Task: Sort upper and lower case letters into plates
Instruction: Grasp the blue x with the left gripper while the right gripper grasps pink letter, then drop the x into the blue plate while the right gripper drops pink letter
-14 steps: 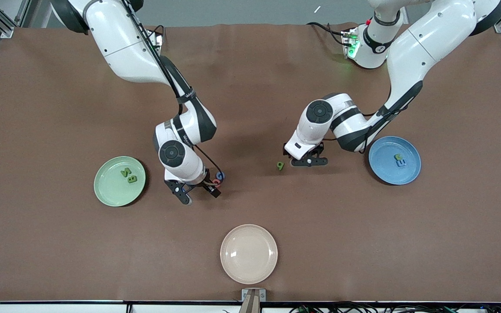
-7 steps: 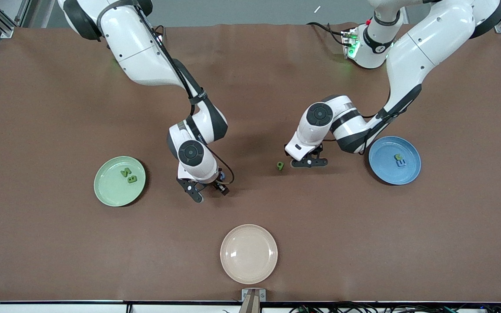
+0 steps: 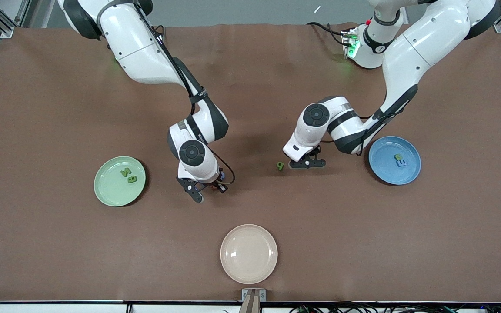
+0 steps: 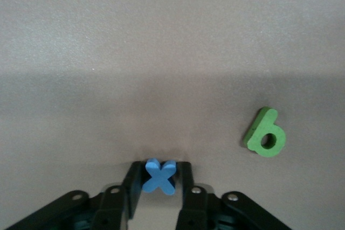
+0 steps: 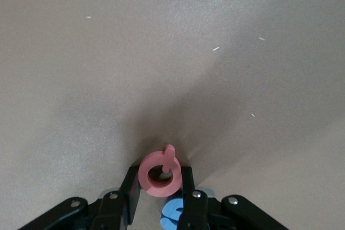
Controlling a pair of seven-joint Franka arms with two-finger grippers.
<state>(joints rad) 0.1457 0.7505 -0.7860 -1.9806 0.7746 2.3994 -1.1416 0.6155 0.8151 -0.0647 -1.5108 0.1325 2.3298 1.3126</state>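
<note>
The left gripper (image 4: 158,184), low over the middle of the counter (image 3: 59,243), has its fingers closed on a blue letter x (image 4: 159,176); a green letter (image 3: 280,165) lies just beside it. The right gripper (image 5: 160,187) has its fingers closed on a pink letter (image 5: 159,174), with a blue letter (image 5: 172,211) under it. The green plate (image 3: 107,191) sits toward the right arm's end and the blue plate (image 3: 385,171) toward the left arm's; each holds two letters. A cream plate (image 3: 248,254) sits nearest the front camera.
</note>
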